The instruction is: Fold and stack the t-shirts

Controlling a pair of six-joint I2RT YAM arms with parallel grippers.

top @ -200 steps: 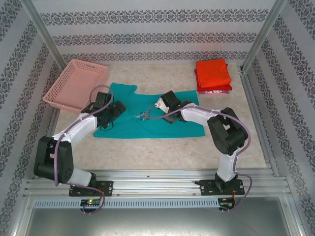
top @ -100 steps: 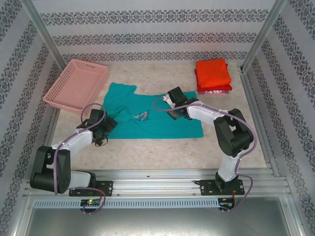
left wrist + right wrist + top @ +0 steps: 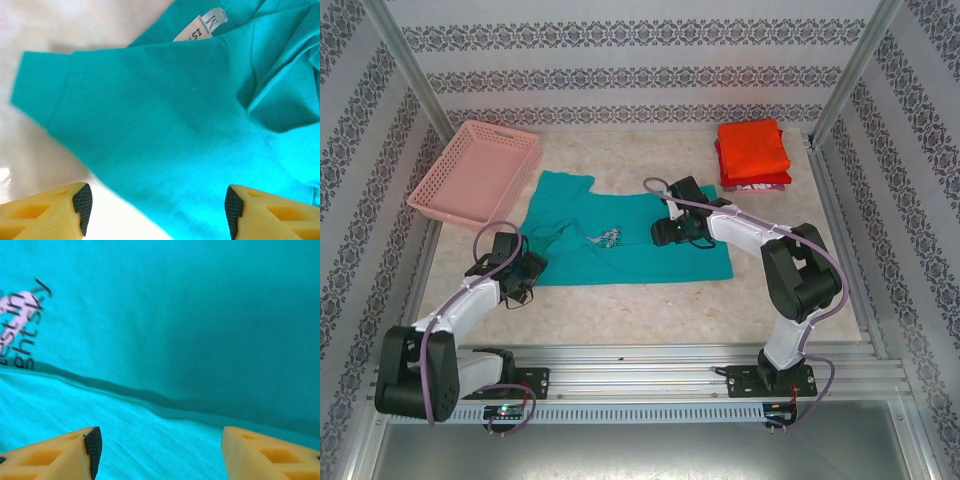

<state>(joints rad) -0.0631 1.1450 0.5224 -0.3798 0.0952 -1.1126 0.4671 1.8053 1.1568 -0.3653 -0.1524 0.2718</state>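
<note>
Pink basket: the lattice basket [image 3: 475,170] is sitting at the far left of the tabletop [image 3: 650,310], just beside the teal tee's upper corner.
Left hand: the left hand [image 3: 523,272] is hovering at the tee's near left corner; in the left wrist view its yellow fingers [image 3: 60,207] are standing apart with nothing clamped, and a sleeve is lying ahead of them.
Teal t-shirt: the teal t-shirt [image 3: 620,240] is lying spread in the middle of the tabletop, partly folded, its size tag [image 3: 202,27] showing.
Chest print: the pale print [image 3: 610,237] is facing up near the tee's middle.
Right hand: the right hand [image 3: 665,232] is resting over the tee's right half; its fingers [image 3: 60,452] are standing apart above a fold edge, gripping nothing.
Folded t-shirts: the stack [image 3: 753,153], orange-red on top, is lying at the far right corner, well apart from the teal one.
</note>
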